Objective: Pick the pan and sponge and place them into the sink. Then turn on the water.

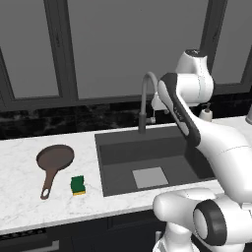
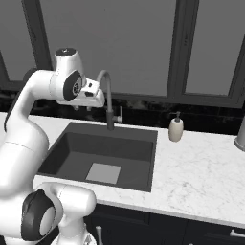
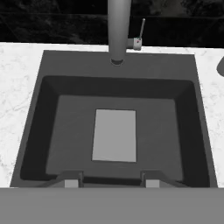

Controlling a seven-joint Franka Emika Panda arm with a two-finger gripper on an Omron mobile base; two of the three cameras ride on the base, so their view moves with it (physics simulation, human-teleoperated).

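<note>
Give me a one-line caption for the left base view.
Pan and sponge wait on the counter left of the sink; gripper poised beside the faucet.

Dark grey sink (image 2: 143, 136) set into white marbled counter (image 2: 201, 172), pale grey square at basin bottom. Tall curved grey faucet (image 2: 108, 95) rising from back rim of sink, small lever just to its right. Gripper (image 2: 82, 108) held high above middle of sink, in front of faucet's arch, fingers pointing down, nothing between them; gap between fingers too small to judge here. Cream soap bottle (image 2: 176, 128) standing upright on counter just beside back right corner of sink. Grey object (image 2: 240, 136) cut off at right edge of counter. Dark backsplash and windows behind.
</note>
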